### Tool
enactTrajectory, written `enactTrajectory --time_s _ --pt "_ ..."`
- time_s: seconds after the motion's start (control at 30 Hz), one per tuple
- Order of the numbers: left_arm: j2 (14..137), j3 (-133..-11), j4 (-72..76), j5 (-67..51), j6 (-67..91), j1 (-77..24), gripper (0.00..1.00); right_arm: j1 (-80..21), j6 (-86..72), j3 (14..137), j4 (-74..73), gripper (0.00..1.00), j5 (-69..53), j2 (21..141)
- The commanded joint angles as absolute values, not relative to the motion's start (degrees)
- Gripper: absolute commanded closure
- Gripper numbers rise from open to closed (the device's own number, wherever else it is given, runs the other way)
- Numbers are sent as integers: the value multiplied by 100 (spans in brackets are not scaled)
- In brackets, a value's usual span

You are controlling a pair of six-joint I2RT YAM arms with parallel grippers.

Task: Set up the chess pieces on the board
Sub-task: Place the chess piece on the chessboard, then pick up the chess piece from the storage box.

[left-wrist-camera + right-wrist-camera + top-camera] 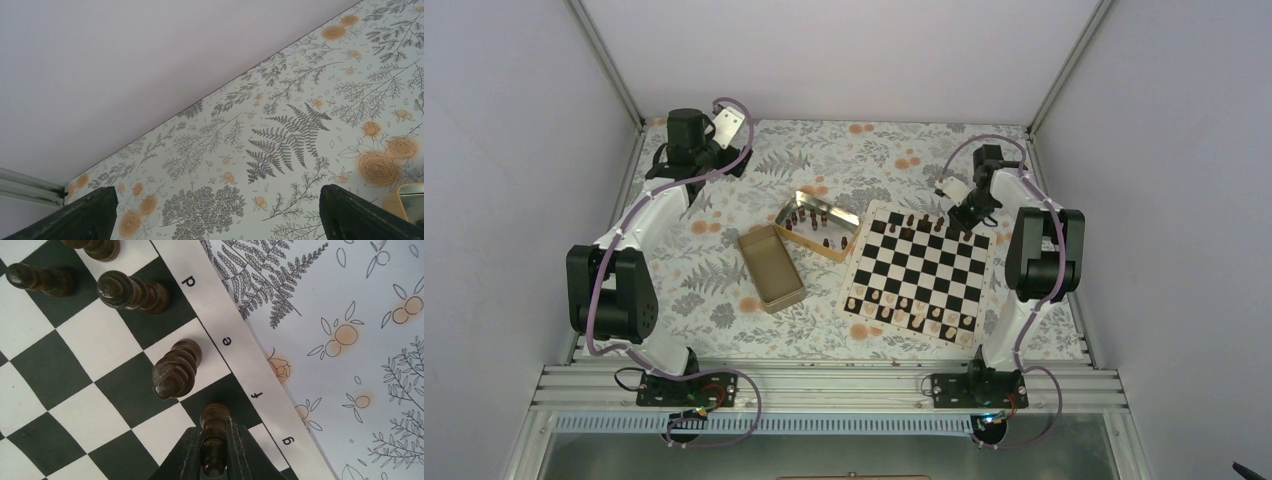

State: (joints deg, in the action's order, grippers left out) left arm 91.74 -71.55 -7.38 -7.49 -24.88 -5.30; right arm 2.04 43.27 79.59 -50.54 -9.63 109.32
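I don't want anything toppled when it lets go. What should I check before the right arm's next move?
1. Right jaws shut on the dark piece: ok.
2. Piece over the f-file edge square of the board: ok.
3. Piece base resting on that square: cannot tell.
4. Neighbouring e-file piece upright, apart from the jaws: ok.
5. Left jaws open, empty, away from the board: ok.

On the counter (pixel 874 160) the board (pixel 919 270) lies right of two tins (pixel 771 270); chess pieces (pixel 175 370) stand on its far rows.
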Motion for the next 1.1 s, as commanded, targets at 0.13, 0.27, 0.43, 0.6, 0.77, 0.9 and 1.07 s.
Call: enactTrajectory --time_s 0.13,0.27,0.43,0.6,0.77,0.9,1.07 --pt "9055 -7128 -641 -728 -2530 -536 0 314 4398 8060 -4977 87 -1030 11156" --pt "9065 -7134 -639 -731 -2531 -536 0 316 4395 8072 -4977 86 -1033 11190" --pt "9062 -7134 -642 -729 -2531 -536 0 324 4401 8090 -4964 81 -1035 11177" --pt "9054 -7129 -637 -712 -2540 -536 0 325 4394 8194 -4997 70 -1104 11027" --pt "9037 -7125 -641 -704 -2540 -535 0 310 4372 8693 -5301 65 -1293 10761" --pt "9028 -7126 -641 -706 -2535 -536 0 129 4312 9261 -5507 64 -1229 10604" --pt "9026 -7137 -648 -707 -2540 -536 0 -559 4224 9899 -5587 63 -1103 10527"
